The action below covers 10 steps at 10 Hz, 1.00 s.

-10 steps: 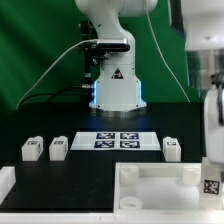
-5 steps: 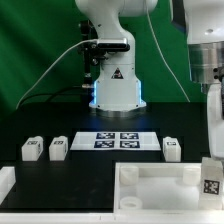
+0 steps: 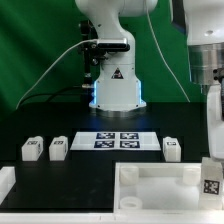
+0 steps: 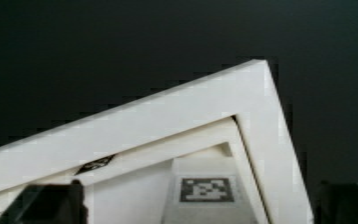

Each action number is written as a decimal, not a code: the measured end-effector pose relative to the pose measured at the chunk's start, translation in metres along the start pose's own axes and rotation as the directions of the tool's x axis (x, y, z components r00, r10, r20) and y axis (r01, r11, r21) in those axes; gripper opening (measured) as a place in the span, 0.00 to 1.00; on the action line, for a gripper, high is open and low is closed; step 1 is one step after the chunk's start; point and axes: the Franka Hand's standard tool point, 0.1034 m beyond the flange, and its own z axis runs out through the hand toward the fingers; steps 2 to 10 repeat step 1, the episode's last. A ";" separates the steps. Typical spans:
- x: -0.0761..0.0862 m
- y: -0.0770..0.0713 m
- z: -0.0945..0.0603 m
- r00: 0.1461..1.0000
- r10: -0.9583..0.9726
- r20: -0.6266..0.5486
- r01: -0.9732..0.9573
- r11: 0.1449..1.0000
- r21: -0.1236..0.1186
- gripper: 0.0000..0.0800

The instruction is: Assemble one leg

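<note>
Exterior view: arm upright over the leg (image 3: pixel 211 184).

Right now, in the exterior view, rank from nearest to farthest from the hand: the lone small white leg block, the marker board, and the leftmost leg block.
1. Lone small white tagged leg block, right of the board, nearest the hand.
2. Flat white marker board, centre.
3. Leftmost small white leg block, far left.

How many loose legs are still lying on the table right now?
3: two legs side by side at the exterior view's left, one right of the marker board. A fourth tagged piece sits at the panel's right edge.
</note>
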 end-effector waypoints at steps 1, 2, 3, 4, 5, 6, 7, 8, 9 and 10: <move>0.000 0.000 0.000 1.000 0.000 0.000 0.000 1.000 0.000 0.81; 0.000 0.000 0.000 1.000 0.000 0.000 0.000 1.000 0.000 0.81; 0.000 0.000 0.000 1.000 0.000 0.000 0.000 1.000 0.000 0.81; 0.000 0.000 0.000 1.000 0.000 0.000 0.000 1.000 0.000 0.81; 0.000 0.000 0.000 1.000 0.000 0.000 0.000 1.000 0.000 0.81; 0.000 0.000 0.000 1.000 0.000 0.000 0.000 1.000 0.000 0.81; 0.000 0.000 0.000 1.000 0.000 0.000 0.000 1.000 0.000 0.81; 0.000 0.000 0.000 1.000 0.000 0.000 0.000 1.000 0.000 0.81; 0.000 0.000 0.000 1.000 0.000 0.000 0.000 1.000 0.000 0.81; 0.000 0.000 0.000 1.000 0.000 0.000 0.000 1.000 0.000 0.81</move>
